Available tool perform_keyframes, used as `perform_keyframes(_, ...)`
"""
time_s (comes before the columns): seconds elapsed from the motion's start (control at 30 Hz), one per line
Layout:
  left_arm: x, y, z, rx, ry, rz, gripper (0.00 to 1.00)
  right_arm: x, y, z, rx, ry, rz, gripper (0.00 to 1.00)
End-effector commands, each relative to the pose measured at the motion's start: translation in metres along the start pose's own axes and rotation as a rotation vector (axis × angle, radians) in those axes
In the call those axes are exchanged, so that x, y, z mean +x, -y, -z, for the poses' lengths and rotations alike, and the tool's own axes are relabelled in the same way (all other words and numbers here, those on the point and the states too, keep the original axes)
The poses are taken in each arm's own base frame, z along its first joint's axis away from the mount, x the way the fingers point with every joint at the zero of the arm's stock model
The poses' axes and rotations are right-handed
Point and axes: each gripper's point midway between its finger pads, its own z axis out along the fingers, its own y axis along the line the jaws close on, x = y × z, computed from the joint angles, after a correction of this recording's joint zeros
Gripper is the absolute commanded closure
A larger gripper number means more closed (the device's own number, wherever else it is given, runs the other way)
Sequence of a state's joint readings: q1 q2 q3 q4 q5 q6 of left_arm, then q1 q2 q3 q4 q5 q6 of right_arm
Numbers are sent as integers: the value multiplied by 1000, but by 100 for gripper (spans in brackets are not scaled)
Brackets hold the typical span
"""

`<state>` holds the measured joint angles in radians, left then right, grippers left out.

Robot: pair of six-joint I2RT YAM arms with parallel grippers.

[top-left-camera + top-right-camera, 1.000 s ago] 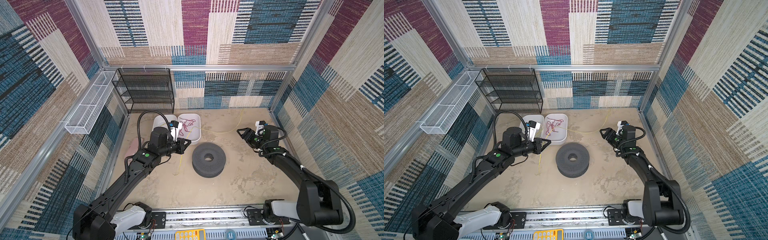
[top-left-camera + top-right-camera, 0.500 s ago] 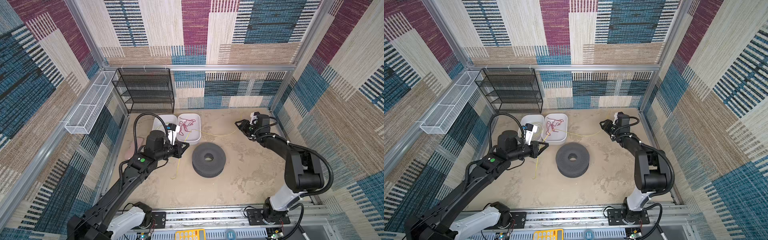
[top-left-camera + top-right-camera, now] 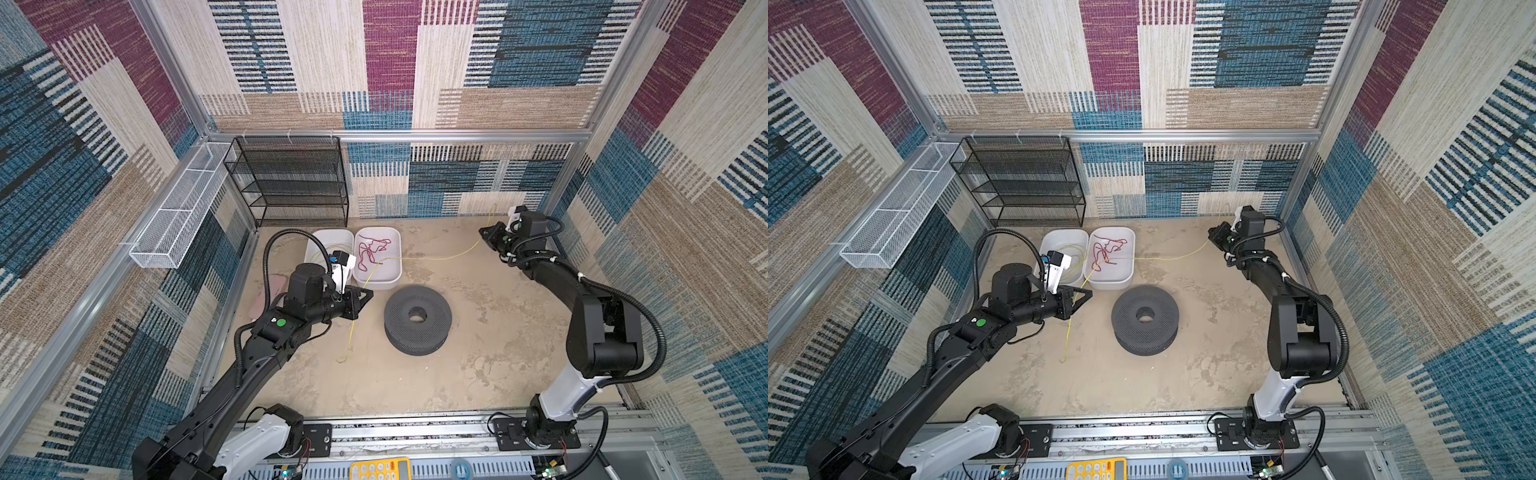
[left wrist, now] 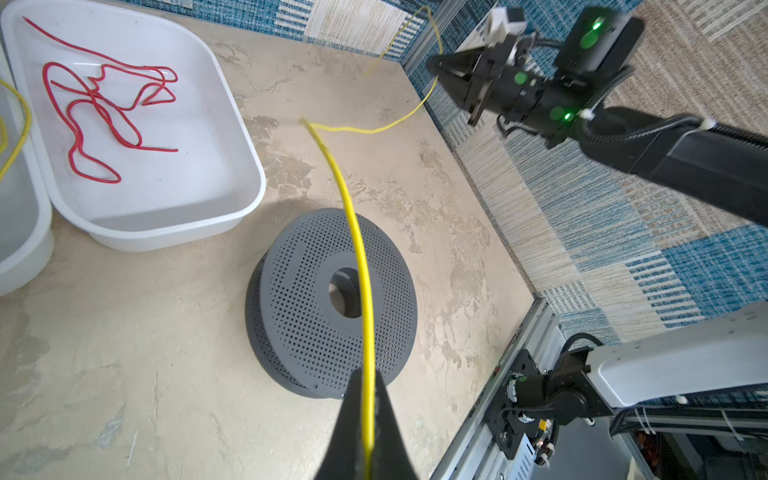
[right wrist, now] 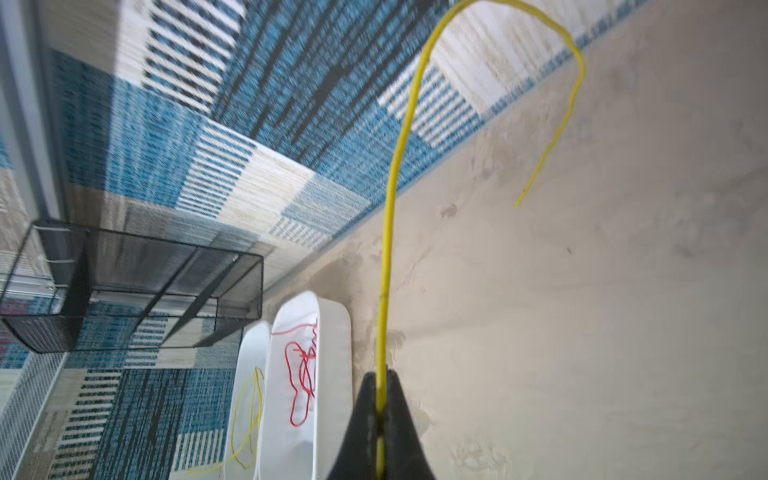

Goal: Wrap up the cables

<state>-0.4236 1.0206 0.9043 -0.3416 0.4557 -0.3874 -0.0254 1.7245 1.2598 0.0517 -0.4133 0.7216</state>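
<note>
One yellow cable (image 3: 432, 257) runs slack over the floor between both grippers, in both top views. My left gripper (image 3: 368, 293) (image 4: 365, 374) is shut on it in front of the white tubs; a loose tail (image 3: 349, 332) hangs to the floor. Near the back right corner my right gripper (image 3: 482, 233) (image 5: 381, 374) is shut on the cable (image 5: 390, 208), whose free end curls beyond the fingertips. A second yellow cable (image 3: 1073, 253) lies looped in the left tub (image 3: 1050, 241). The black perforated spool (image 3: 417, 332) (image 4: 299, 299) lies flat between the arms, bare.
A red cord (image 3: 372, 253) lies in the right tub (image 3: 397, 266). A black wire shelf (image 3: 291, 183) stands at the back left, a white mesh basket (image 3: 178, 208) hangs on the left wall. A pink object (image 3: 266, 291) lies by my left arm.
My right gripper moved back toward the rear corner and closed on the yellow cable. My left gripper drew slightly left and nearer with the cable, pulling the span straighter.
</note>
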Motion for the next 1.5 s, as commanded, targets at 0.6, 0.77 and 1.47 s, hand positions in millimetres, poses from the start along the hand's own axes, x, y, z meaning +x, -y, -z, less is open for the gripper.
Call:
perform_keyframes(0.6, 58, -72, 26, -377, -358, -235, 100, -151, -13, 56, -203, 222, -103, 100)
perform_keyframes(0.77, 61, -83, 27, -431, -376, -234, 100, -155, -15, 63, -224, 229, -107, 100)
perform_keyframes(1.47, -67, 29, 29, -105, -58, -271, 55, -43, -50, 105, -172, 183, 34, 100)
